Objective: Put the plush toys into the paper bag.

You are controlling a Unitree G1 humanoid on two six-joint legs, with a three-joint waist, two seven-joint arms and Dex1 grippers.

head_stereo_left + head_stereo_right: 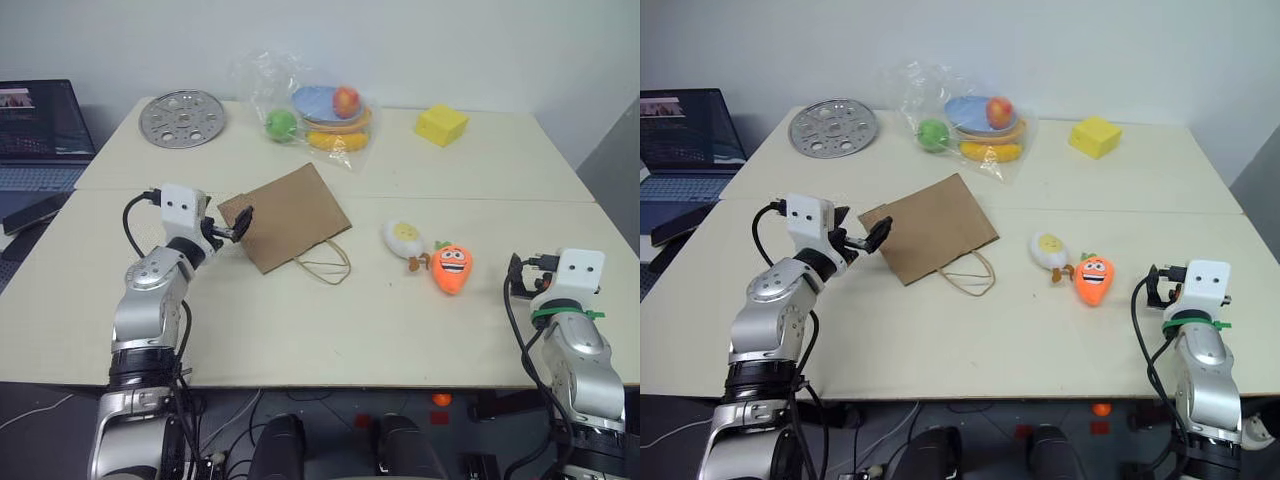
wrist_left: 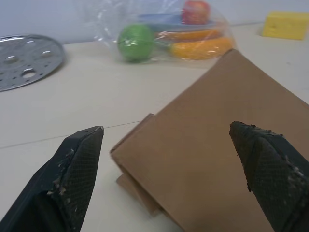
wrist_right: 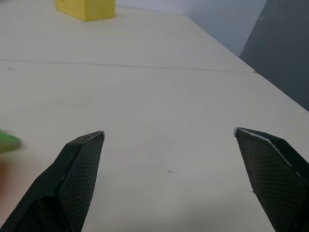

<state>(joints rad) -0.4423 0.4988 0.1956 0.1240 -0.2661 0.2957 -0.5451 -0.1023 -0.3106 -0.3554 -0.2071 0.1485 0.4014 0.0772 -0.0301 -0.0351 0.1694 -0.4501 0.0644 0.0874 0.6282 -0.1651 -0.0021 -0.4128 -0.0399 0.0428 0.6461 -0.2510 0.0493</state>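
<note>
The brown paper bag [image 1: 285,216] lies flat on the table, its cord handles [image 1: 325,265] spread toward the near side. My left gripper [image 1: 232,228] is open at the bag's left corner, a finger on either side of that corner in the left wrist view [image 2: 166,140], holding nothing. To the right of the bag lie the two plush toys, a white-and-yellow egg [image 1: 404,238] and an orange carrot [image 1: 452,267] touching it. My right gripper [image 3: 169,145] is open and empty over bare table, to the right of the carrot.
At the back stand a perforated metal disc [image 1: 182,118], a clear plastic bag of fruit and plates [image 1: 320,115] and a yellow block [image 1: 441,124]. A laptop [image 1: 40,120] sits off the table's left. A seam [image 1: 480,199] runs across between two tabletops.
</note>
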